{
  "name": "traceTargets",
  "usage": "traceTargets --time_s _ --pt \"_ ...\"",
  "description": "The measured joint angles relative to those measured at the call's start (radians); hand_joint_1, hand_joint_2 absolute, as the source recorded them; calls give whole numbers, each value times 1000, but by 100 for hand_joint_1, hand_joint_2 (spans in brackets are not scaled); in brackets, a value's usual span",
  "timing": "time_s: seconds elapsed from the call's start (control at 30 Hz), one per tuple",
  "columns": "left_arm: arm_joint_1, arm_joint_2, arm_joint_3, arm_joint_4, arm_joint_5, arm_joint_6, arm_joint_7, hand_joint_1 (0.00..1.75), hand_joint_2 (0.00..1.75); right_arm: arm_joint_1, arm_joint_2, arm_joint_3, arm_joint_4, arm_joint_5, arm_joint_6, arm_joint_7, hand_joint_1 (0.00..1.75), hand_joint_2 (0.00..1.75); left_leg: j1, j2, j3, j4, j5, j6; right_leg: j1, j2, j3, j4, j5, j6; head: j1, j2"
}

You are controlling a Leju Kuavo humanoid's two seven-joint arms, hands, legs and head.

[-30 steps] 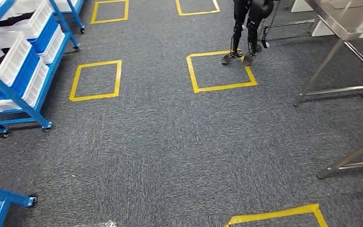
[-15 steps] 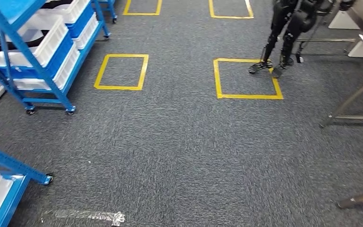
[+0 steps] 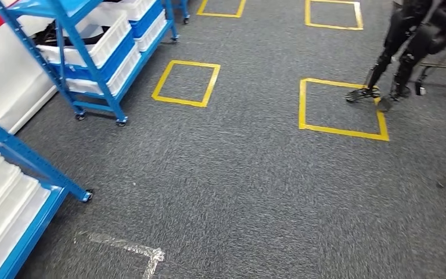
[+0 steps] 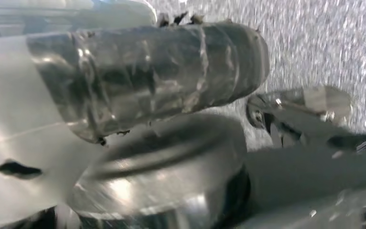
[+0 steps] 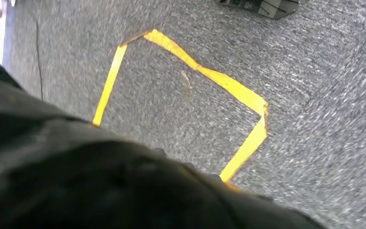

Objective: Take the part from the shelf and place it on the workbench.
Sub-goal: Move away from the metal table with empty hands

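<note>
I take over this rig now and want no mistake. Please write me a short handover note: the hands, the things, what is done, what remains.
Left hand: seen close and blurred, so I cannot tell if it holds anything.
Right hand: a dark blur, state unclear.
Blue shelf with white bins stands ahead on the left, across the grey carpet. A second blue shelf is nearer, at the lower left.
Another robot's legs stand by a yellow floor square on the right.
Done: nothing that these views confirm.
Left: reach the shelf, take the part, place it on the workbench.
</note>
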Motion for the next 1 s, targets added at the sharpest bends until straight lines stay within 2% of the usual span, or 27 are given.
traceTargets --time_s 0.03,0.07,0.13,0.17,0.2,0.27,0.3,0.37,0.4,0.43,0.47,0.5,0.53,0.57,0.6,0.67,0.7,0.73,0.77,0.8,0.83,0.87,0.9,0.93,0.97,1.0 --pt "1 0 0 0 0 0 0 0 0 0 0 2 0 0 0 0 0 0 1 4 6 -15 19 0 0 -13 3 0 -3 1 0 0" --pt "2 0 0 0 0 0 0 0 0 -1 1 3 0 0 0 0 0 0 1 12 33 -68 53 2 1 -25 8 0 -7 2 0 0" --pt "1 0 -1 0 0 0 0 0 0 -1 2 5 0 0 0 0 0 0 -5 53 105 -206 110 11 2 -47 20 0 -16 8 0 0" --pt "-1 0 -1 0 -1 0 -1 0 0 -2 3 6 0 0 -1 -1 0 0 -10 69 129 -251 122 17 4 -56 25 -1 -21 13 0 0" --pt "-2 0 -1 0 -3 0 -1 0 0 -2 4 6 0 0 -3 -2 0 0 -15 77 139 -271 123 22 5 -65 29 -2 -24 18 0 0" --pt "-3 1 -3 0 -8 1 -6 0 0 -5 5 7 0 3 -9 -4 0 0 -19 58 141 -277 124 30 6 -83 37 -8 -27 28 0 0" --pt "-1 1 -4 0 -10 2 -11 0 0 -6 6 8 0 8 -13 -2 0 0 -17 46 145 -284 126 34 4 -79 41 -8 -32 34 1 0" --pt "0 2 -6 0 -15 12 -35 0 0 -8 7 15 0 29 -22 10 0 0 -10 24 157 -300 132 43 2 -30 26 35 -63 41 5 0" --pt "0 2 -7 0 -17 19 -53 0 0 -9 6 22 0 44 -26 21 0 0 -8 14 162 -304 134 47 0 3 0 87 -89 42 8 0" --pt "-2 1 -7 0 -20 26 -71 0 0 -9 6 29 0 60 -31 32 0 0 -8 3 163 -305 134 50 0 26 -36 154 -118 41 10 0" --pt "-3 1 -7 0 -22 32 -86 0 0 -9 5 37 0 74 -34 44 0 0 -9 -10 163 -304 133 53 1 35 -72 218 -138 41 11 0" --pt "-4 1 -8 0 -25 35 -95 0 0 -7 4 45 0 86 -36 55 0 0 -9 -25 164 -303 132 54 0 38 -100 258 -142 41 12 0" --pt "-3 1 -9 0 -29 35 -100 0 0 -6 4 53 0 94 -38 65 0 0 -9 -41 166 -301 130 54 -1 40 -111 263 -125 42 12 0" --pt "-3 1 -11 0 -33 34 -100 0 0 -5 3 59 0 100 -40 74 0 0 -8 -57 167 -299 128 53 -3 44 -104 228 -89 43 12 0" --pt "-2 2 -14 0 -37 29 -98 0 0 -5 1 66 0 103 -42 82 0 0 -7 -73 168 -294 124 50 -6 56 -83 165 -45 43 12 0" --pt "-3 3 -19 0 -41 12 -86 0 0 -7 -2 78 0 107 -41 97 0 0 -7 -101 163 -278 116 40 -12 95 -44 56 7 43 12 0" --pt "-4 4 -21 0 -42 2 -76 0 0 -8 -3 85 0 110 -37 103 0 0 -6 -112 159 -273 113 35 -12 107 -35 31 14 40 12 0" --pt "-4 6 -23 0 -43 -6 -65 0 0 -9 -4 92 0 116 -32 108 0 0 -5 -122 155 -271 112 29 -9 108 -33 26 10 36 12 0" --pt "-3 7 -24 0 -43 -11 -54 0 0 -11 -4 99 0 122 -26 111 0 0 -3 -132 151 -272 113 23 -7 98 -30 25 12 29 12 0" --pt "0 8 -25 0 -43 -14 -45 0 0 -13 -4 106 0 130 -19 112 0 0 -1 -127 149 -270 112 18 -6 86 -27 21 14 22 12 0" --pt "2 10 -25 0 -42 -16 -38 0 0 -14 -4 113 0 137 -13 112 0 0 -2 -107 141 -257 104 13 -5 76 -22 16 16 15 10 0" --pt "3 11 -25 0 -41 -16 -34 0 0 -14 -4 120 -1 142 -9 112 0 0 -3 -77 125 -226 87 9 -5 64 -18 12 19 9 7 0" --pt "2 12 -25 0 -40 -16 -31 0 0 -13 -4 127 -1 147 -4 112 0 0 -3 -42 100 -175 60 5 -4 51 -16 8 20 4 5 0" --pt "1 13 -26 0 -40 -15 -30 0 0 -12 -4 133 -1 151 -1 112 0 0 -3 -17 67 -111 31 2 -2 38 -15 7 19 0 2 0" --pt "-1 14 -26 0 -40 -13 -30 0 0 -11 -3 140 -1 154 2 112 0 0 -2 -7 33 -48 7 -1 0 23 -15 7 17 -2 2 0" --pt "-1 14 -27 0 -40 -11 -30 0 0 -10 -3 146 -2 157 5 112 0 0 -2 -2 8 -5 -3 -2 2 7 -14 7 15 -4 2 0"
